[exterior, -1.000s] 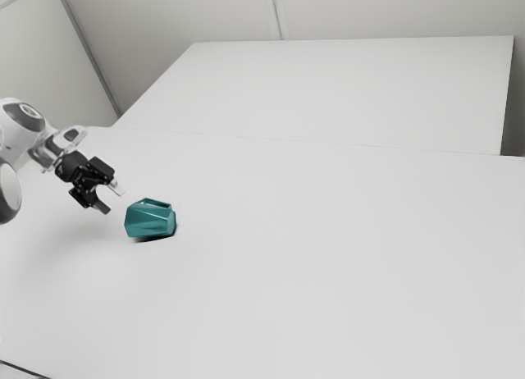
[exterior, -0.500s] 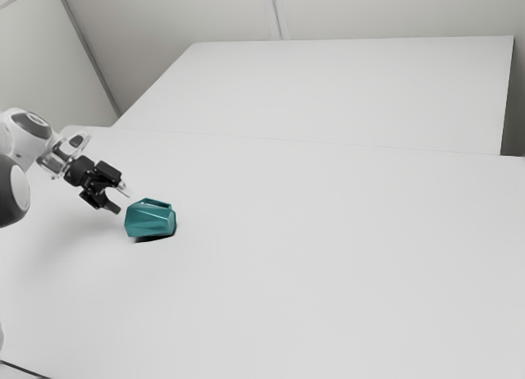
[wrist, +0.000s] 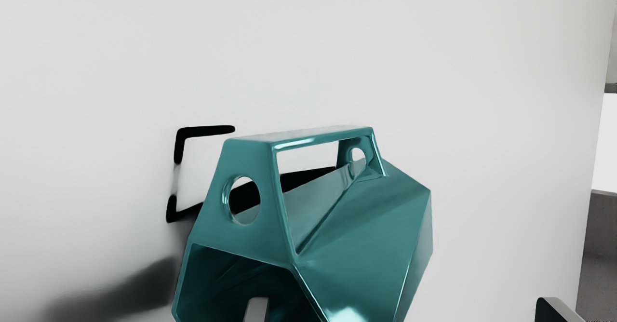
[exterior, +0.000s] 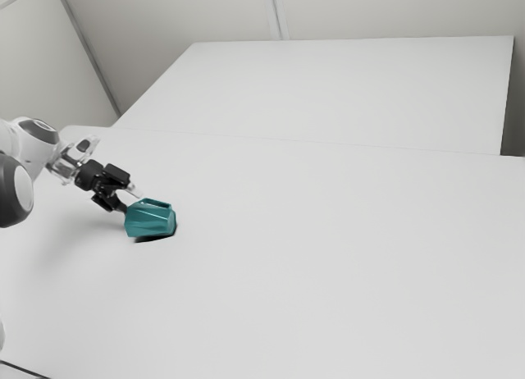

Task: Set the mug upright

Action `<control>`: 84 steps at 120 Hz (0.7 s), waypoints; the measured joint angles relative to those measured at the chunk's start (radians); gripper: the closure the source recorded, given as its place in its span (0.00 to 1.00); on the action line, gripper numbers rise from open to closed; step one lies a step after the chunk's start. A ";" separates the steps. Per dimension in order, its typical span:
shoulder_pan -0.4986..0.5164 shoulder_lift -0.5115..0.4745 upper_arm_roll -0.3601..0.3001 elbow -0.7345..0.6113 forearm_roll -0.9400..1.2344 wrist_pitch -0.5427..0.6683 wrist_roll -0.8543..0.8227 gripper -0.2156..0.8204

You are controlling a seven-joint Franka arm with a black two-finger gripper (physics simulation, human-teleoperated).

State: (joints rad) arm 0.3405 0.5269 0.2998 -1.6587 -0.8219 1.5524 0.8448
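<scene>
My pincer (exterior: 132, 201) stands wide, one fingertip (wrist: 256, 310) lined up with the open mouth of the mug (wrist: 356, 225). Catching the rim could shove it; a lopsided wall pinch could let it twist. It lies sidelong on the counter (exterior: 328, 248), glossy teal, faceted, with a squared handle (wrist: 299, 136).

"What lies around the place?"
"A white tabletop (exterior: 328, 256), wide and plain. A thin line parts it from a flat white surface (exterior: 353, 92) farther back."
"And behind that?"
"A pale grey back wall (exterior: 394, 10) with an upright strip (exterior: 276, 14) on it. At the exterior view's left, a dark slanting strip (exterior: 84, 51) runs beside a side wall (exterior: 37, 59)."
"Anything else?"
"A thin dark line (exterior: 25, 369) in the near corner, same side; I can't tell what it is."
</scene>
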 joint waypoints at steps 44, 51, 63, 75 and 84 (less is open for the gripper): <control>0.000 0.001 -0.035 -0.028 -0.026 0.005 0.020 0.22; 0.000 0.001 -0.036 -0.029 -0.028 0.005 0.022 0.28; 0.000 0.000 -0.037 -0.030 -0.036 0.005 0.025 0.43; 0.000 0.000 -0.037 -0.036 -0.046 0.004 0.028 0.64; 0.000 -0.001 -0.038 -0.036 -0.055 0.003 0.030 0.76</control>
State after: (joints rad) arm 0.3405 0.5264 0.2623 -1.6952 -0.8770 1.5552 0.8746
